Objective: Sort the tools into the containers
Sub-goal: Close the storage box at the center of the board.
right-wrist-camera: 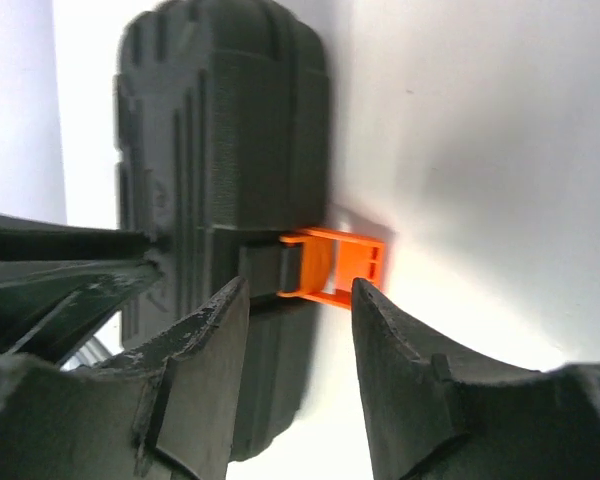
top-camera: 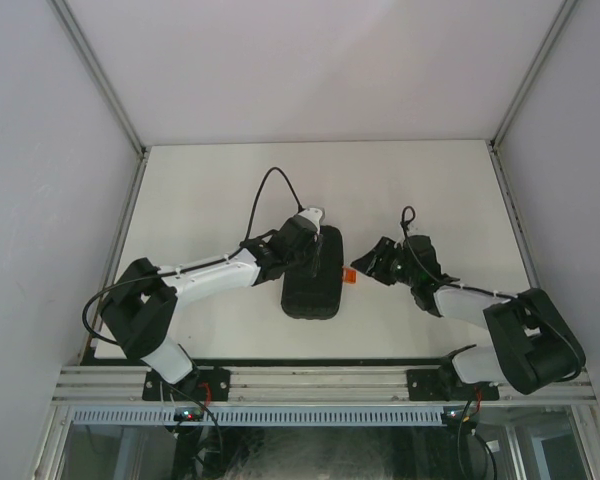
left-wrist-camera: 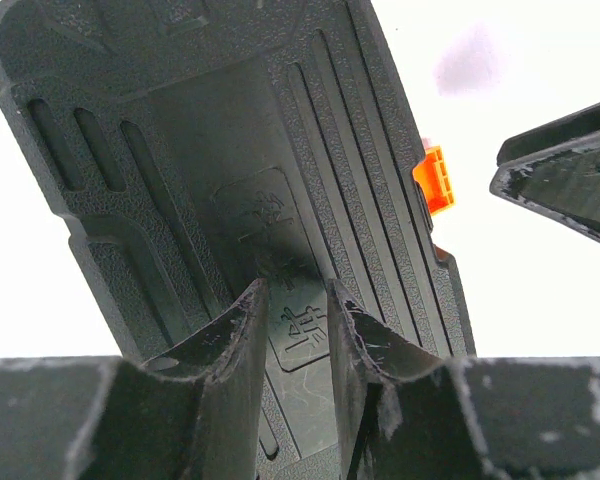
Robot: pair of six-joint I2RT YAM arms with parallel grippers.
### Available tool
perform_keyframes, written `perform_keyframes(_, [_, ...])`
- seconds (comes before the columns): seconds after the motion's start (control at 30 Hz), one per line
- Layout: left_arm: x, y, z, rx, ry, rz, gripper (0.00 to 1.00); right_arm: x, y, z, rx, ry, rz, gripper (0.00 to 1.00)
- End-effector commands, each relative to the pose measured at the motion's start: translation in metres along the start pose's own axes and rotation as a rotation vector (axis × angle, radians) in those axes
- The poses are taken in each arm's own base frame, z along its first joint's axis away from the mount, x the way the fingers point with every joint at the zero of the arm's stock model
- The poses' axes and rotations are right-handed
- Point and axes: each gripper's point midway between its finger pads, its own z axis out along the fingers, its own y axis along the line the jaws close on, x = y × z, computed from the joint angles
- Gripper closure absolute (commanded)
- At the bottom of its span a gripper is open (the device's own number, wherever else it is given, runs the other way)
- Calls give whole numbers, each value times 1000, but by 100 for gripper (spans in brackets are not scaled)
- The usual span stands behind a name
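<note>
The left tool [left-wrist-camera: 295, 290] has its two fingers [left-wrist-camera: 242, 345] close together, with a narrow gap between them. Nothing is held in this gap; only the ribbed shell of the black case [left-wrist-camera: 210, 150] shows through it. In the top view this tool [top-camera: 306, 243] is over the far half of the case [top-camera: 312, 285].

The right tool [right-wrist-camera: 298, 285] is open wider. The orange latch [right-wrist-camera: 335, 262] lies just in front of its fingertips, in line with the gap. The right fingertip [right-wrist-camera: 372, 300] is at the edge of the latch, but I cannot tell if it touches. The latch sticks out sideways from the right edge of the case [right-wrist-camera: 230, 130].

The case is closed and lies flat near the middle of the white surface [top-camera: 210, 190], between the two arms. Its long side points away from the arm bases. The latch [top-camera: 349, 275] faces the right tool [top-camera: 377, 262].
</note>
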Motion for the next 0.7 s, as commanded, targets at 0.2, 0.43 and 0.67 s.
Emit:
perform_keyframes(0.2, [86, 12, 3, -10, 287, 17, 66, 11, -27, 19, 91, 67, 28, 61])
perform_keyframes(0.43, [87, 12, 3, -12, 289, 16, 67, 15, -29, 27, 48, 107, 56, 62])
perform_keyframes(0.67, [85, 11, 3, -10, 288, 18, 67, 22, -18, 30, -54, 171, 84, 65])
